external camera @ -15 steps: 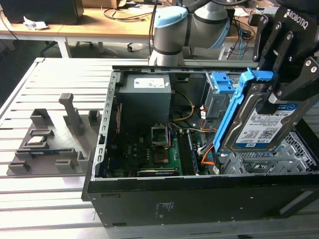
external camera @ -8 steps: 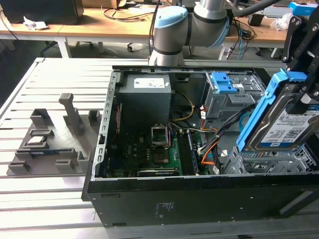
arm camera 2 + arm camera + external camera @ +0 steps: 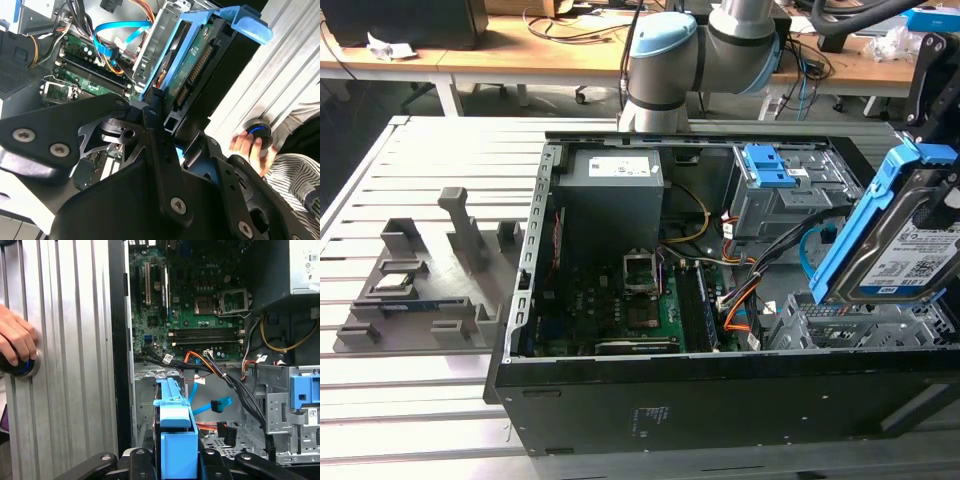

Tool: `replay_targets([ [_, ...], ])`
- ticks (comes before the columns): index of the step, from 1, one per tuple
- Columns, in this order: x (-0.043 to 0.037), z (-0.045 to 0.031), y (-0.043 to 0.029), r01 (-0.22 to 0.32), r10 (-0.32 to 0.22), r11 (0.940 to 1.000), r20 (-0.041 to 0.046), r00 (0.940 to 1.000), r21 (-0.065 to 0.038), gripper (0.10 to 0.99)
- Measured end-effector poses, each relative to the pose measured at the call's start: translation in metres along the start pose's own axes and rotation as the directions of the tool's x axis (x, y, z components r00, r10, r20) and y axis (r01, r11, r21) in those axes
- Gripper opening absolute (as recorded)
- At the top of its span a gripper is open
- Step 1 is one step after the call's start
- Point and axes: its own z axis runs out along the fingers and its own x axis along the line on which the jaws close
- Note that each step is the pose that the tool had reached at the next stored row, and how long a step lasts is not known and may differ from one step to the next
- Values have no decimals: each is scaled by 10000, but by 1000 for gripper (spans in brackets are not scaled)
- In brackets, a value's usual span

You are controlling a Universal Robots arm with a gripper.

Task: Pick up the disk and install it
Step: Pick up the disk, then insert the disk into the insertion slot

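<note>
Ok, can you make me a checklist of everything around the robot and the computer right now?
Surface: slatted metal table with an open computer case on it.
Job's things: disk, blue-edged, held tilted above the case at the exterior view's right.
Clutter: grey plastic holder on the table beside the case.
End effector: closed on the disk.
Cables: blue flat cable and orange wires loose inside the case.
Surroundings: desks behind; a person's hand on a round button.

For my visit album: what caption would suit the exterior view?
The robot arm holds the disk, tilted on edge, above the open computer case at the exterior view's right.
</note>
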Motion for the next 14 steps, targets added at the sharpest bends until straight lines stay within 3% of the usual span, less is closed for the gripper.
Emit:
replay_targets([
  [11,-1,3,-17,0,0,10000,-5,10000,0,365],
  [14,-5,49,-16,2,-2,10000,-103,9999,5,365],
])
